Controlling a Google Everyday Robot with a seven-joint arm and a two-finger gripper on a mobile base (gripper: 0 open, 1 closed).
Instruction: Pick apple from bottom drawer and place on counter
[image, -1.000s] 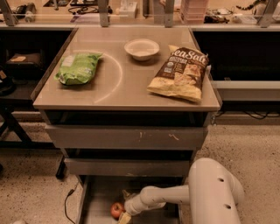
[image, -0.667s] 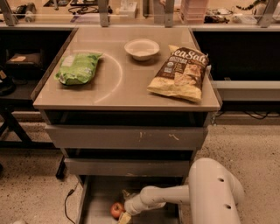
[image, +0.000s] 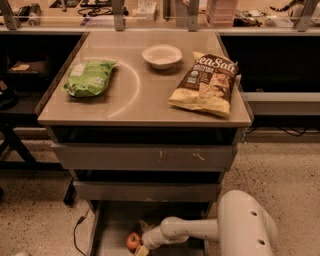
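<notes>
The small red apple (image: 133, 241) lies on the grey floor of the open bottom drawer (image: 112, 225), low in the camera view. My white arm reaches in from the right, and my gripper (image: 140, 246) sits right beside the apple, at its right. The tan counter (image: 145, 90) with its curved white line is above, over two shut grey drawers.
On the counter are a green chip bag (image: 89, 77) at left, a white bowl (image: 161, 55) at the back middle and a brown chip bag (image: 205, 84) at right. A black cable (image: 77, 232) lies on the speckled floor left of the drawer.
</notes>
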